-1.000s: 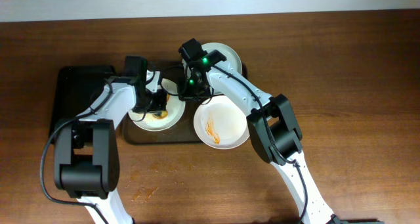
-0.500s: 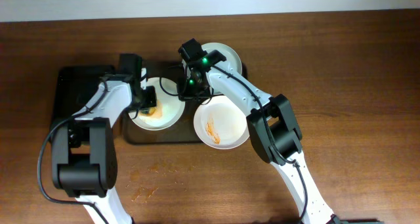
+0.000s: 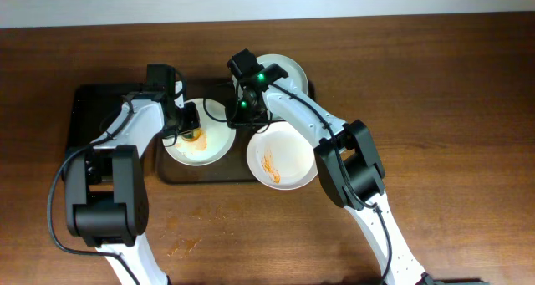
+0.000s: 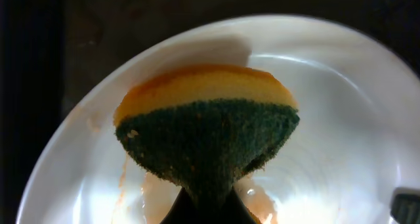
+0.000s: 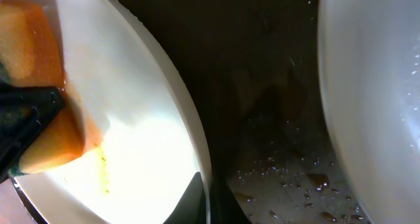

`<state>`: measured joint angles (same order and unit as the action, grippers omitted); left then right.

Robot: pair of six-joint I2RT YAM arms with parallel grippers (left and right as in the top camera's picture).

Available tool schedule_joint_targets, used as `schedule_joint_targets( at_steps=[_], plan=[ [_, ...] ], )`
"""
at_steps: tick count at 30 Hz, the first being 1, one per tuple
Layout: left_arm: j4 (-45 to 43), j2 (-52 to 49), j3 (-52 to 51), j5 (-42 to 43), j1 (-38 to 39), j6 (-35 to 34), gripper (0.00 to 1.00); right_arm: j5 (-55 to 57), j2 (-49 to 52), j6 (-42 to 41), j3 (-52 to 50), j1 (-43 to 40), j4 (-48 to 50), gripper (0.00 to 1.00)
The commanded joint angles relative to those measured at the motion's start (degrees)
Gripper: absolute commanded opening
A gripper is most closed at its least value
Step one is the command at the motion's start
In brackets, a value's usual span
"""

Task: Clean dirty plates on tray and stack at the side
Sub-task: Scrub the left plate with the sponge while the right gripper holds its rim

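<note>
Smeared plate (image 3: 201,143) on tray (image 3: 167,175), left of frame centre, mid-scrub: left end effector (image 4: 203,207) clamped on sponge (image 4: 207,129), right end effector (image 3: 244,111) seemingly pinching the plate's right rim; next probably calls for sweeping the orange streaks (image 4: 122,179).

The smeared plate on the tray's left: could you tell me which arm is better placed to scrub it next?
Left. The left pincer pinches the sponge right over that plate's orange smear, while the right pincer only clamps the plate's rim, probably steadying it.
</note>
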<state>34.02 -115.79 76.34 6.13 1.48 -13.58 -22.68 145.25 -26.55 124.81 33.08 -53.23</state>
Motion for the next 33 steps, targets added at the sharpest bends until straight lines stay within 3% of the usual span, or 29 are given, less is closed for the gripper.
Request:
schedule_joint_targets(
  at_steps=[1,5,12,19,23,26,33],
  plan=[
    [5.2,-2.2,-0.6,-2.7,0.0,-1.1,0.01,-1.1,0.4,0.6,0.3,-0.1,-0.4,0.04],
    [12.0,-2.2,-0.6,-1.8,0.0,-0.3,0.01,-1.2,0.4,0.6,0.3,-0.1,-0.4,0.04],
    [14.0,-2.2,-0.6,12.6,0.0,8.5,0.01,-1.4,0.4,0.5,0.3,-0.1,-0.3,0.04],
    [3.7,-2.2,-0.6,12.0,-0.1,8.5,0.01,-1.4,0.4,0.5,0.3,-0.1,-0.3,0.04],
    [0.6,-2.2,-0.6,5.6,-0.1,7.3,0.01,-1.4,0.4,0.5,0.3,-0.1,-0.4,0.04],
    [0.9,-2.2,-0.6,-0.2,-0.1,5.2,0.01,-1.4,0.4,0.5,0.3,-0.1,-0.4,0.04],
    [10.1,-2.2,-0.6,-2.9,-0.1,1.0,0.01,-1.4,0.4,0.6,0.3,-0.1,-1.0,0.04]
  ],
)
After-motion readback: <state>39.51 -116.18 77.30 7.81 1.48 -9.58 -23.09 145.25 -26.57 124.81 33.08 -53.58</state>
